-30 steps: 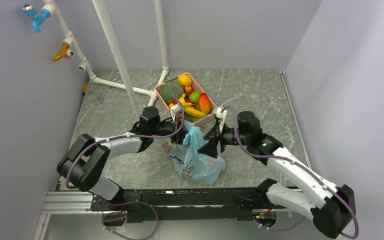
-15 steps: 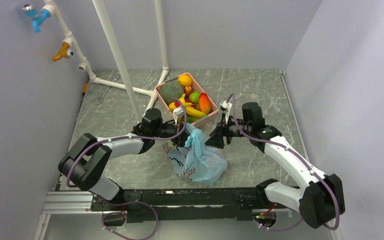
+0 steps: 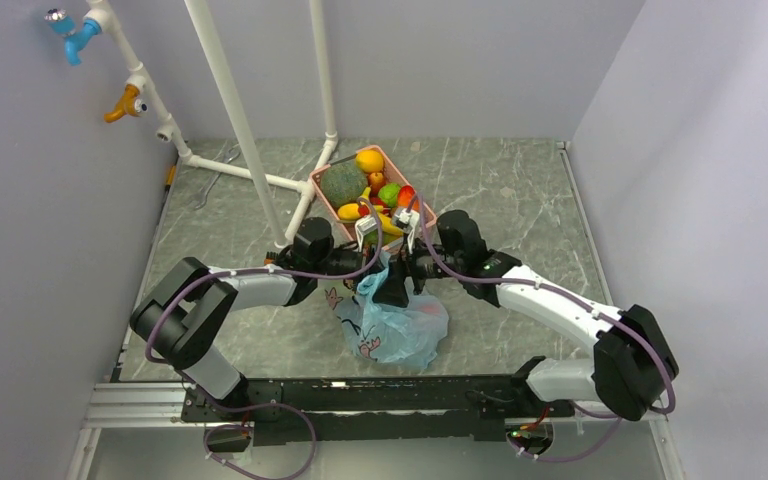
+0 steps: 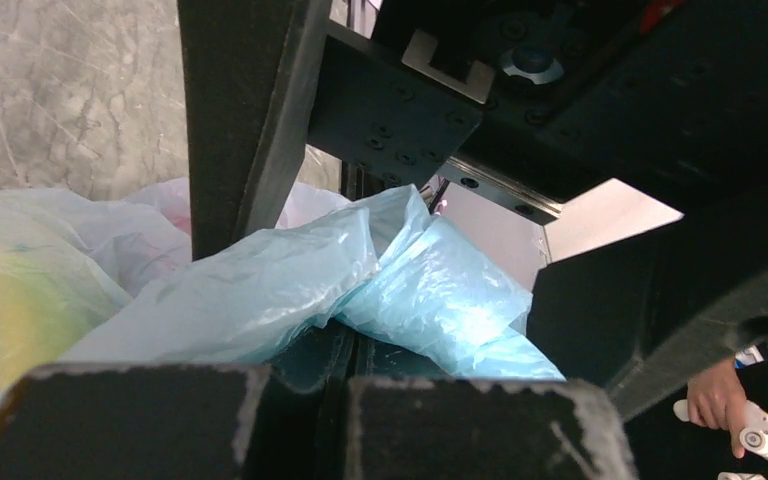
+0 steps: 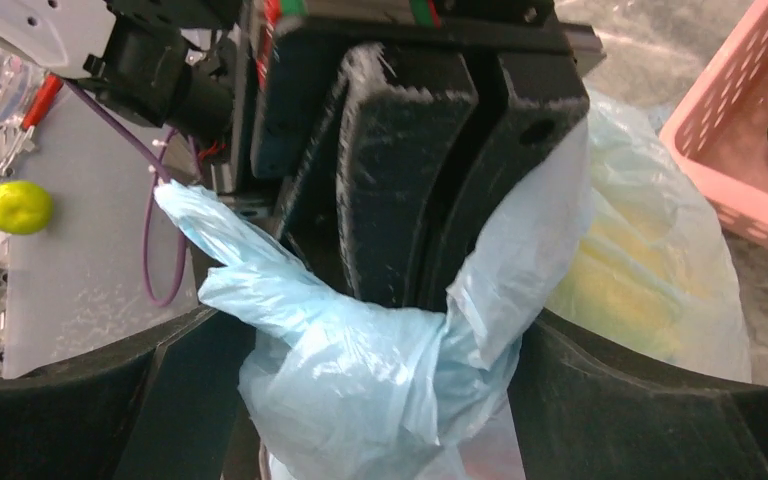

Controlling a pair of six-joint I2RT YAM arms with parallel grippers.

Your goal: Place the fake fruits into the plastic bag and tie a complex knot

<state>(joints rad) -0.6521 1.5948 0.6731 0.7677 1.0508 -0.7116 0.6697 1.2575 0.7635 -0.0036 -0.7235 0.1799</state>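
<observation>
The left hand (image 3: pixel 367 262) pinches a handle of the plastic bag (image 3: pixel 395 325), which slumps mid-worktop towards the near edge, just in front of the pink basket (image 5: pixel 730 110). The right hand (image 3: pixel 398 275) gapes wide around the bunched film. It should close beside the left fingers and draw gently (thin film tears). Several fake fruits (image 3: pixel 365 180) lie in the basket. Grey marbled worktop (image 3: pixel 520 190), lilac walls, white pipes (image 3: pixel 235 110).
</observation>
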